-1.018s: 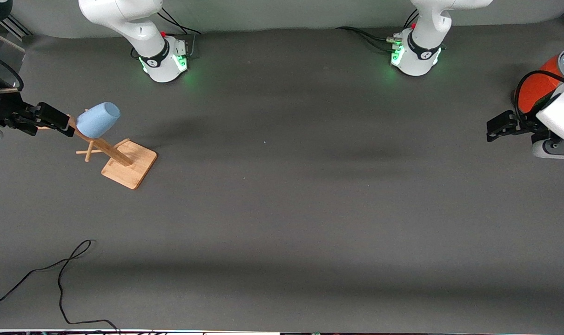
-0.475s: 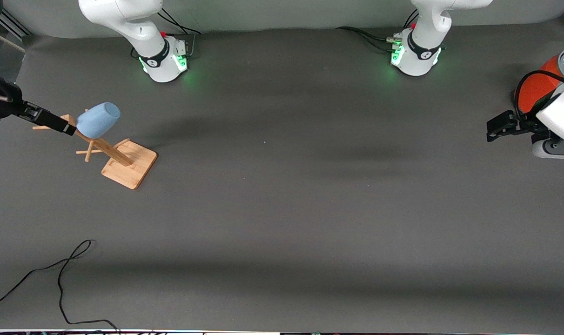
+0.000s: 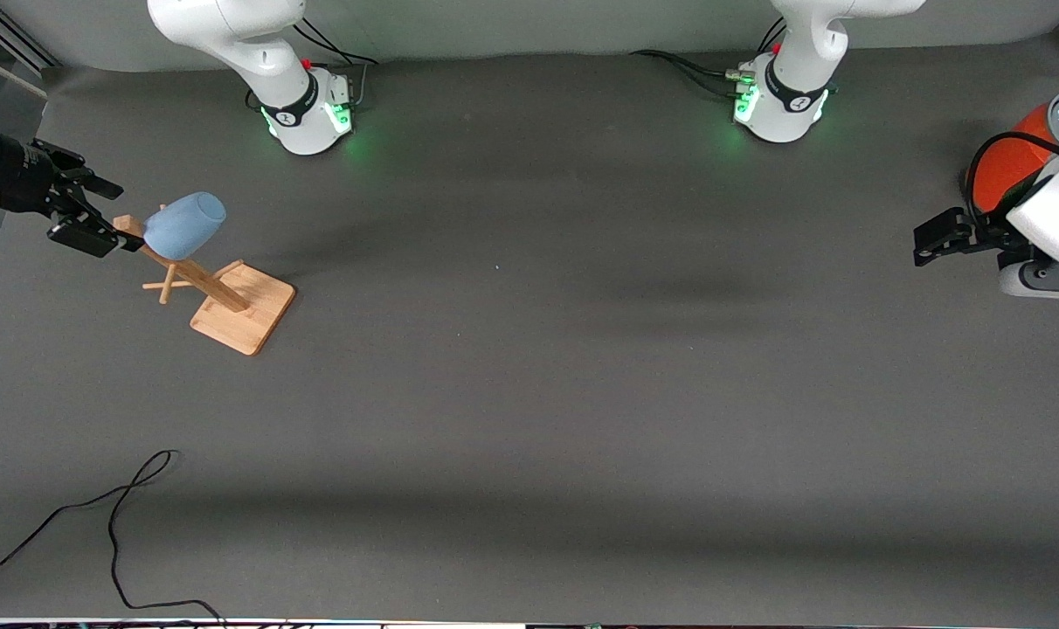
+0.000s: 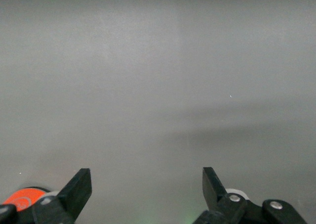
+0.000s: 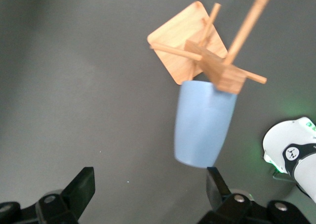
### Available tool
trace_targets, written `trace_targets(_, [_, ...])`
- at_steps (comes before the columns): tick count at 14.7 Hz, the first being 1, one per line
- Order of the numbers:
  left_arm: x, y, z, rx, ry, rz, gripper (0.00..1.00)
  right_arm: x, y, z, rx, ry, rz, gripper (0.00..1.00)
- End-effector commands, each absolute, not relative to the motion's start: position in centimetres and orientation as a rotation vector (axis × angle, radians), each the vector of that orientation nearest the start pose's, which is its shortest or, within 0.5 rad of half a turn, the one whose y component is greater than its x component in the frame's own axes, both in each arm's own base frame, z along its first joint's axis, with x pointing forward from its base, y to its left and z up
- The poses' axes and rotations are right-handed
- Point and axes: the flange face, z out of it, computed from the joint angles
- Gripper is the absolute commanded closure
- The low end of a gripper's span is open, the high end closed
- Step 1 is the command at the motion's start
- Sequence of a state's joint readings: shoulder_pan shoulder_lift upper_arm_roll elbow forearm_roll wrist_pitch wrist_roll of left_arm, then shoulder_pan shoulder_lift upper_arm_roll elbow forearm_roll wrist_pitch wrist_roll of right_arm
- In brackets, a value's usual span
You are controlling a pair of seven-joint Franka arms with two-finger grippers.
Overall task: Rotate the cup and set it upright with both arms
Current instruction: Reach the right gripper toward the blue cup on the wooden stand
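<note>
We see the right pincer (image 3: pixel 101 217) spread wide and empty just beside the cup (image 3: pixel 184 225), which hangs tilted on the wooden rack (image 3: pixel 224 301). Our left pincer (image 3: pixel 931 243) waits spread over the bench (image 3: pixel 529 393).

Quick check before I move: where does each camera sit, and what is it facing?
Front view: high across the table, facing both arms' bases; shows the cup on the wooden rack, right gripper beside it, left gripper waiting.
Left wrist view: bare table, open jaws.
Right wrist view: looks down on cup and rack, open jaws.
Shared: front and right wrist views show cup and rack.
</note>
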State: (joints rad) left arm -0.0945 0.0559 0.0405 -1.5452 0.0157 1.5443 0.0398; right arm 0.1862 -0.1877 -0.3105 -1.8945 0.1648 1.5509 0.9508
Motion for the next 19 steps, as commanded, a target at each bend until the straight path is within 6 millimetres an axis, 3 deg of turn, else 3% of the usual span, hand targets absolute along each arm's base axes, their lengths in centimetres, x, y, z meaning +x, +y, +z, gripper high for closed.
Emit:
trace_targets(1, [56.8,-3.1,60.9,-3.126,0.168,0.079,0.0,45.3,-5.9,54.0,-2.483,1.582,0.384,0.0])
trace_targets(7, [56.8,-3.0,61.0,-3.126,0.165,0.077,0.0,43.6,-6.0,47.4,-2.439,1.628,0.375,0.0])
trace_targets(11, [56.8,-3.0,61.0,-3.126,0.165,0.077,0.0,43.0,-5.7,44.3,-2.44,1.648,0.408,0.0])
trace_targets(13, [56.8,-3.0,61.0,-3.126,0.165,0.077,0.0,43.1,-5.6,43.9,-2.441,1.65,0.409,0.0])
trace_targets(14, [56.8,-3.0,61.0,-3.126,0.165,0.077,0.0,43.1,-5.7,43.8,-2.44,1.652,0.411,0.02])
trace_targets(17, [56.8,-3.0,61.0,-3.126,0.165,0.077,0.0,43.1,-5.7,43.9,-2.433,1.653,0.419,0.28])
trace_targets(19, [56.8,-3.0,61.0,-3.126,0.165,0.077,0.0,43.0,-5.6,44.2,-2.426,1.66,0.42,0.34])
